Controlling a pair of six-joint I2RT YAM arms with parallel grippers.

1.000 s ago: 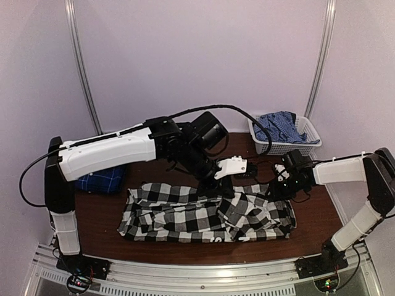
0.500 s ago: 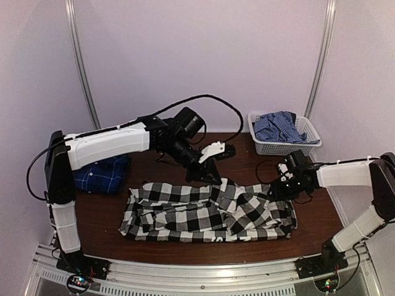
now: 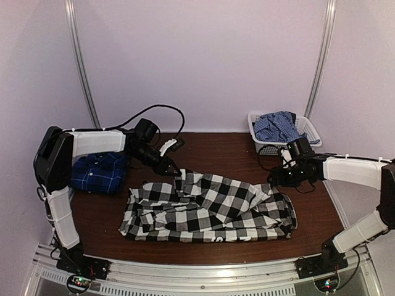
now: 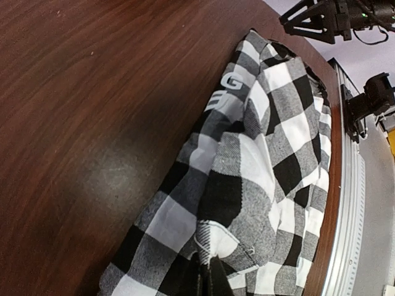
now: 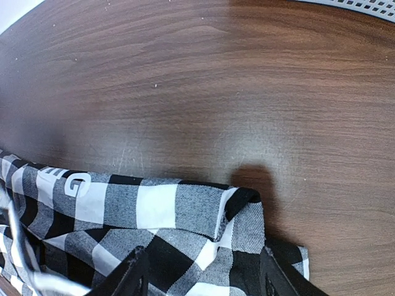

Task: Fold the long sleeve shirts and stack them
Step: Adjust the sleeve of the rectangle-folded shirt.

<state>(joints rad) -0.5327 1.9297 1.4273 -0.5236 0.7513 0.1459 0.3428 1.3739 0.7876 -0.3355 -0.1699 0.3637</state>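
Table (image 3: pixel 216 151): brown wood, holding the checked shirt (image 3: pixel 210 213).
Left gripper (image 4: pixel 207 276): pinching the shirt's far edge.
Right gripper (image 5: pixel 202 271): hanging wide open over it.

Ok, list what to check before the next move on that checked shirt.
1. Left gripper grip on the black-and-white shirt: ok, shut on its far edge.
2. Right gripper grip: not ok, open over the shirt's corner, nothing pinched.
3. Shirt lying flat: not ok, rumpled, with folds across it.
4. Stacking spot: ok, the blue plaid shirt lies folded at the left.
5. Right arm's gap to the basket: cannot tell from above.
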